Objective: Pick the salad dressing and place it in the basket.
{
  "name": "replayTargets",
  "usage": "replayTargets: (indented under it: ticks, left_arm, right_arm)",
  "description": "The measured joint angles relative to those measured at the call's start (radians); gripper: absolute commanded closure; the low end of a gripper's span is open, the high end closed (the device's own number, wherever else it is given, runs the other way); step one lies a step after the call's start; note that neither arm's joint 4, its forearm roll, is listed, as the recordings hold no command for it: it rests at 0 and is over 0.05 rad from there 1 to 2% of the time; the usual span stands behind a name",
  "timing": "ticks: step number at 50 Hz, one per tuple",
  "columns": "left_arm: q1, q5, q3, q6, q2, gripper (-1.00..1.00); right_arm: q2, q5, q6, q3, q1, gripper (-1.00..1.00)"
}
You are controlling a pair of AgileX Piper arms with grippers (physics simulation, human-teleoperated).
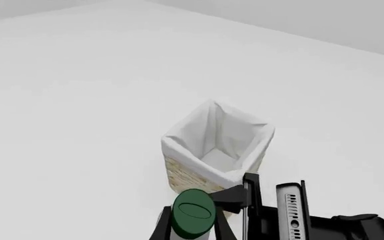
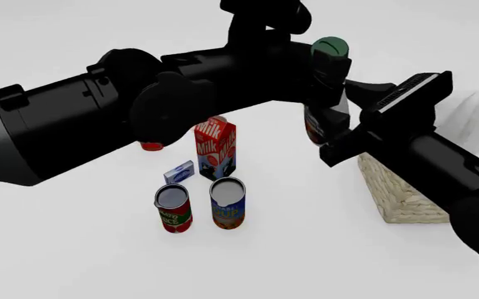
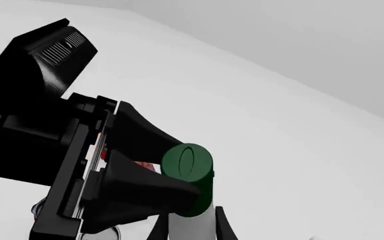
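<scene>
The salad dressing (image 2: 331,47) hangs in the air above the table, its dark green cap up and its label partly hidden by the arms. My left gripper (image 2: 326,70) is shut on the cap. In the left wrist view the cap (image 1: 193,214) sits between my fingers. My right gripper (image 2: 329,132) closes on the bottle lower down. The right wrist view has the white body and the cap (image 3: 188,167) between its fingertips. The basket (image 2: 405,200), tan wicker with a white lining, stands to the right, partly behind the right arm. Its rim (image 1: 178,149) lies just beyond the bottle.
Left of the bottle, on the table, stand a milk carton (image 2: 216,147), a small blue box (image 2: 179,172) and two cans (image 2: 174,209) (image 2: 228,203). A red object (image 2: 150,146) peeks out from under the left arm. Both arms meet at the bottle.
</scene>
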Motion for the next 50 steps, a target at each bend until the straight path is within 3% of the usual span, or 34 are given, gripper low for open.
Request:
replayTargets:
  ticks: [10, 11, 18, 26, 36, 42, 50]
  left_arm:
    - [-0.002, -0.004, 0.004, 0.002, -0.003, 1.00]
    - [-0.002, -0.005, 0.004, 0.000, -0.003, -1.00]
    - [-0.011, 0.010, -0.008, -0.028, -0.023, -1.00]
    - [-0.077, 0.076, -0.052, -0.052, -0.118, -1.00]
    - [-0.083, 0.180, -0.169, -0.001, -0.325, -1.00]
    - [0.012, 0.169, -0.129, 0.055, -0.527, -1.00]
    - [0.302, 0.079, 0.114, 0.059, -0.824, -1.00]
  right_arm:
    - [-0.006, -0.003, -0.007, 0.005, 0.001, 1.00]
    - [-0.006, -0.003, -0.007, 0.005, 0.002, 1.00]
    - [-0.007, -0.007, -0.007, 0.011, 0.004, 1.00]
    - [-0.001, -0.016, -0.004, 0.018, 0.005, 1.00]
    - [0.010, -0.029, 0.005, 0.023, 0.000, 1.00]
    - [0.009, -0.031, 0.011, 0.023, -0.004, 1.00]
    - [-0.001, -0.027, 0.018, 0.021, -0.013, 1.00]
